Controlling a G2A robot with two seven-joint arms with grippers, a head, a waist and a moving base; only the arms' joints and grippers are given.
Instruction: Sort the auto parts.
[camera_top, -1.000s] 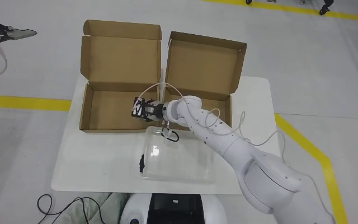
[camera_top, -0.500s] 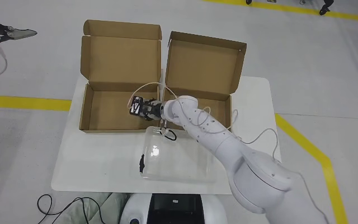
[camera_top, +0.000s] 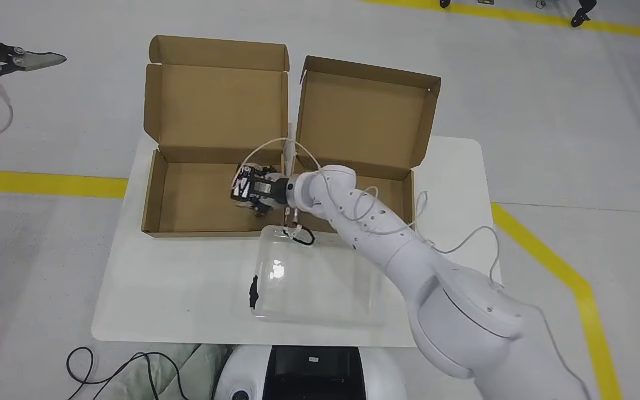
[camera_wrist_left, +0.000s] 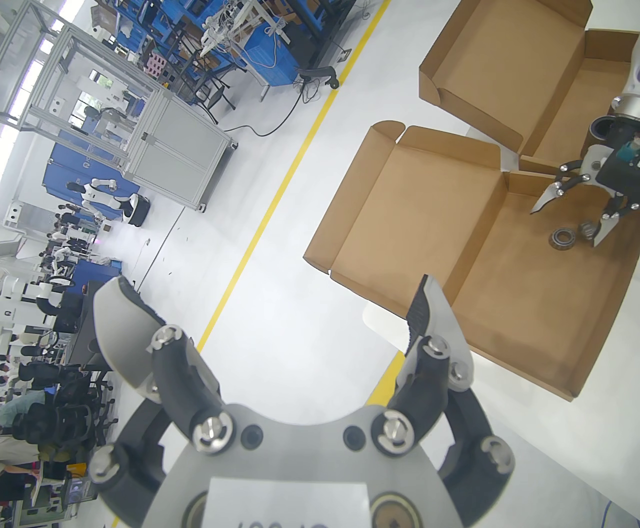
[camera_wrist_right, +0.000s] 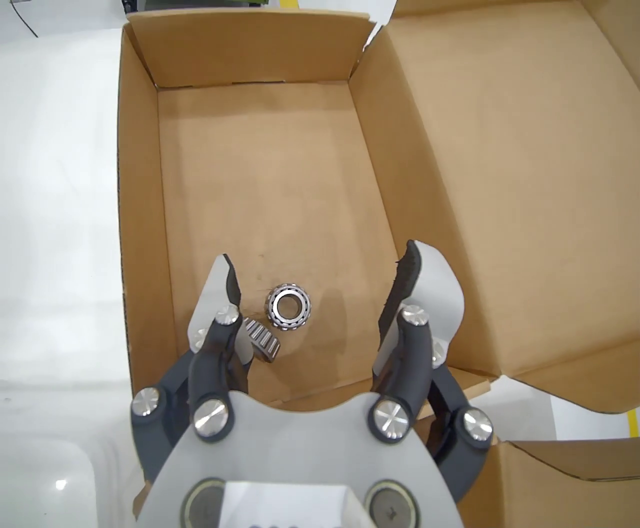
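The right pincer (camera_wrist_right: 317, 252), shifted slightly over the left box (camera_wrist_right: 140, 200) during the last second, hangs spread above an upright bearing (camera_wrist_right: 289, 306) and a tipped bearing (camera_wrist_right: 262, 340) on its floor, so this drop-off looks finished.

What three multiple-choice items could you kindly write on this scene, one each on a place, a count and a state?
1. Where do the bearings lie? A. in the clear tray B. in the cardboard box under the right gripper C. on the bare table
2. How many bearings lie there? A. one B. two C. four
3. How is the right gripper? A. open B. shut on a bearing C. shut empty
Answers: B, both rest on the box floor; B, one stands on end, one lies tipped; A, its fingers stand wide apart.
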